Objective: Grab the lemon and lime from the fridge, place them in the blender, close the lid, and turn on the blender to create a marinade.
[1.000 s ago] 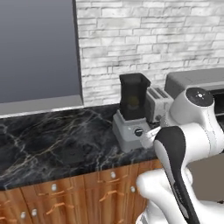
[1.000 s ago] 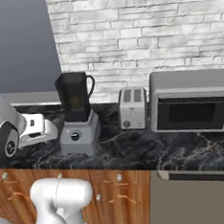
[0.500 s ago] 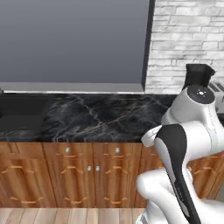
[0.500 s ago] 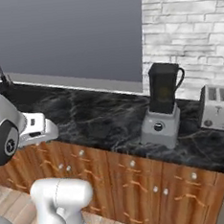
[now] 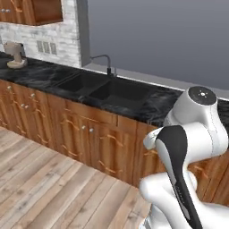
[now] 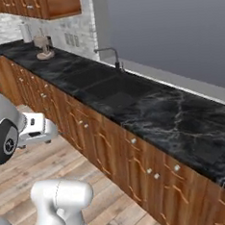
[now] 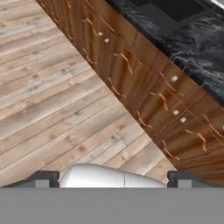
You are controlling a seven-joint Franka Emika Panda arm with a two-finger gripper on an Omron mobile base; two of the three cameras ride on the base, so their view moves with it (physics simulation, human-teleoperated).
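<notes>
The gripper (image 7: 113,178) hangs with its two dark fingertips (image 7: 43,178) set wide apart and nothing between them; it is released and points down at the pale plank floor (image 7: 52,100) in front of the wooden cabinets (image 7: 144,83). None of the fruit, the fridge or the blender can be made out from this spot, so nothing can be said of how they look here.

The black marble counter (image 6: 183,122) runs along the wall above a row of orange-brown cabinet doors with small round knobs. A sunken double sink (image 5: 105,87) is set into the counter near its back edge, with a thin dark faucet (image 5: 106,62) rising just behind it. Toward the far left end of the counter, close to the white brick wall, stands a small beige appliance (image 6: 43,46), perhaps a stand mixer, though it is too small to be sure. A wooden wall cabinet (image 5: 33,11) hangs above that end. A large flat grey panel (image 6: 174,27) fills the wall behind the sink.
</notes>
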